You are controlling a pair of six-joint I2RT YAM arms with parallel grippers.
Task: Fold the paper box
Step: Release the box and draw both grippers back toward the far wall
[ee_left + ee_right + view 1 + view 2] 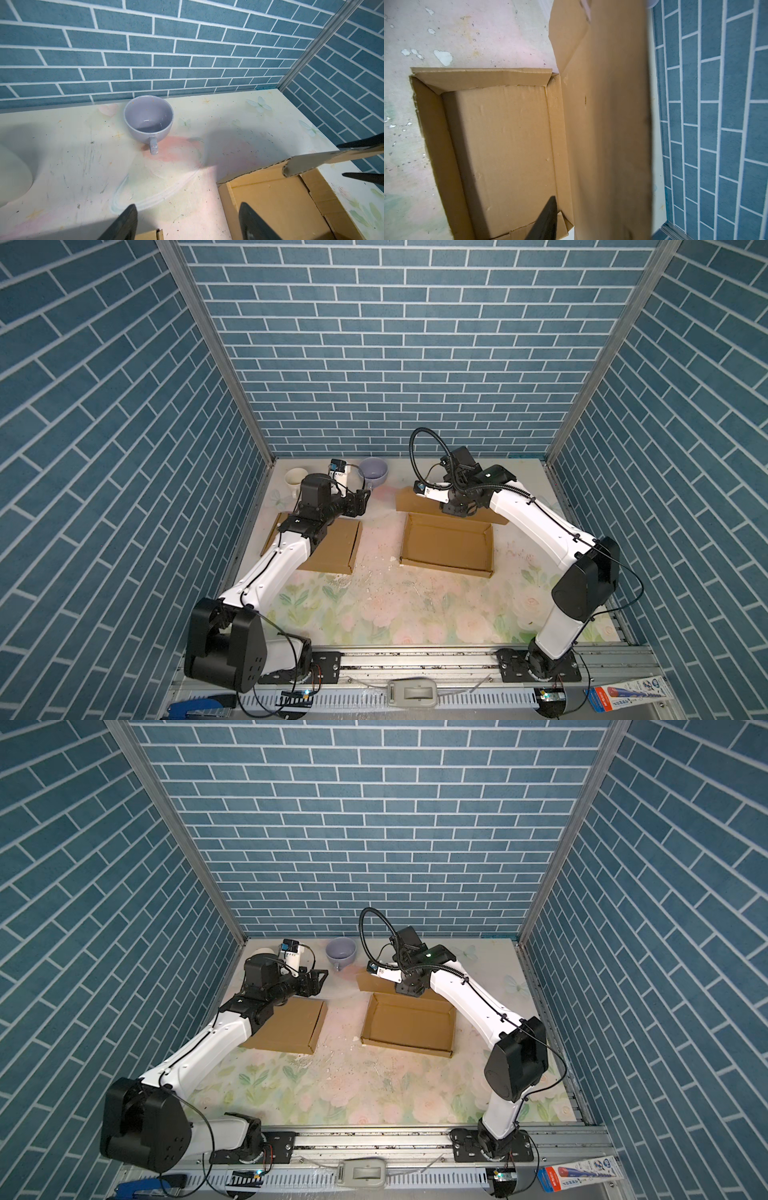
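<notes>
Brown corrugated card makes up the paper box (446, 547), which sits right of the middle of the floral table cover (374, 605), its base flat on the cover. Judging by how it lies, the job is well past halfway. All four low walls of the tray stand in both top views, and the right wrist view shows one end wall (481, 80) folded inward over its corners. The corner nearest that camera looks loose, with a small tab (562, 223) poking up. What remains, I judge, is the closing: the lid (409, 502) stands raised from the far wall, not yet brought down over the tray or tucked in. In the right wrist view the lid (608, 124) is smeared, so its exact tilt is hard to read. A crease near one end suggests a side flap yet to be turned. The right gripper (455, 512) hangs over the far edge of the tray with the lid's free edge between its jaws. In the left wrist view one of its fingers (365, 178) stands clear of the card, so the hold looks released, not pinched. The left gripper (189, 224) is spread wide and empty, hovering above bare table near a lilac cup (148, 116), well apart from the box. Beneath the left arm lies a second carton (332, 547), flat and closed.
</notes>
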